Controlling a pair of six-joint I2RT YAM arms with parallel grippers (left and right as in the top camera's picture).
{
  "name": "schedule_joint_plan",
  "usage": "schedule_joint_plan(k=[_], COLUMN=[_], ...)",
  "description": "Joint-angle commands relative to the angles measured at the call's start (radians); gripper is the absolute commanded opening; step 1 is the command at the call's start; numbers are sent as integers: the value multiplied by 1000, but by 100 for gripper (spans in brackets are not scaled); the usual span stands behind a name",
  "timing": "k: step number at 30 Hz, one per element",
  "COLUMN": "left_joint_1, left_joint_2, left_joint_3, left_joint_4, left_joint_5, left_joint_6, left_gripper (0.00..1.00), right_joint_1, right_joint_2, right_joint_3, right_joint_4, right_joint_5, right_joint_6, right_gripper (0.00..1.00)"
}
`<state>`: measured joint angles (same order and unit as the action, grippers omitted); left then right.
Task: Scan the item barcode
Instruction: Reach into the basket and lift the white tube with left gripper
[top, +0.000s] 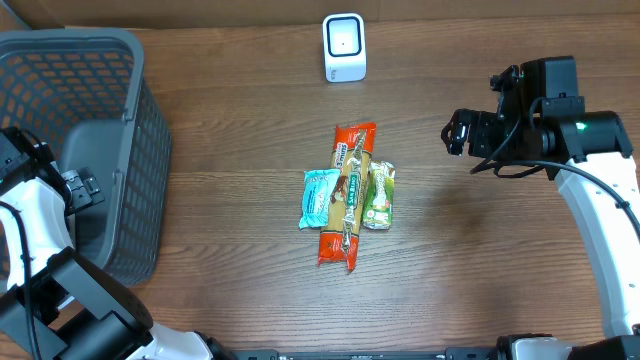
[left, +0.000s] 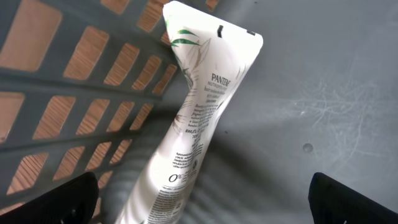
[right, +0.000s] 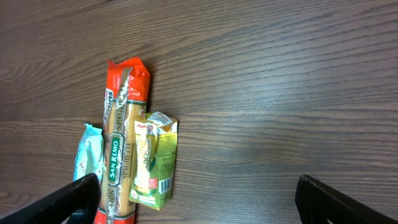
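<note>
Apparently between items: left gripper (top: 82, 190), jaws wide and empty, hangs over the white tube (left: 199, 118) in the basket (top: 150, 150); right gripper (top: 456, 132), likewise wide and empty, must next grasp one of the packets (top: 349, 195) lying mid-table (top: 230, 120) for the scanner (top: 344, 47).

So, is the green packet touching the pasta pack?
Touching. The right wrist view shows the green packet lying against the long edge of the pasta pack, with no gap between them.
</note>
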<state>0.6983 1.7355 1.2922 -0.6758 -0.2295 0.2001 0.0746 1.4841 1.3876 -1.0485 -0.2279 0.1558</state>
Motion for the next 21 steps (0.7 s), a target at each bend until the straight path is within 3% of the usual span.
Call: schedule_joint_plan(k=[1, 11, 14, 15, 17, 18, 21], left_joint_1=[5, 23, 23, 23, 23, 23, 23], left_joint_2=[22, 140, 156, 159, 159, 159, 159], left_joint_3=[-13, -13, -13, -13, -13, -13, -13], left_joint_4=[20, 2, 4, 10, 24, 28, 26], left_joint_5=[-16, -14, -13, -13, -4, 15, 100], left_joint_6=[93, 92, 91, 85, 59, 53, 53], left_gripper=[100, 100, 94, 89, 70, 54, 21], right_joint_1=[9, 8, 9, 8, 10, 9, 10], right_joint_2=[-1, -1, -1, -1, -1, -1, 0], right_joint_3=[3, 3, -2, -2, -6, -6, -8], right_joint_4=[3, -2, -2, -2, 1, 1, 4], right_joint_5=[9, 9, 9, 9, 9, 9, 9], right_joint_6=[-8, -8, -7, -7, -7, -7, -7], right_gripper=[100, 100, 100, 100, 100, 100, 100])
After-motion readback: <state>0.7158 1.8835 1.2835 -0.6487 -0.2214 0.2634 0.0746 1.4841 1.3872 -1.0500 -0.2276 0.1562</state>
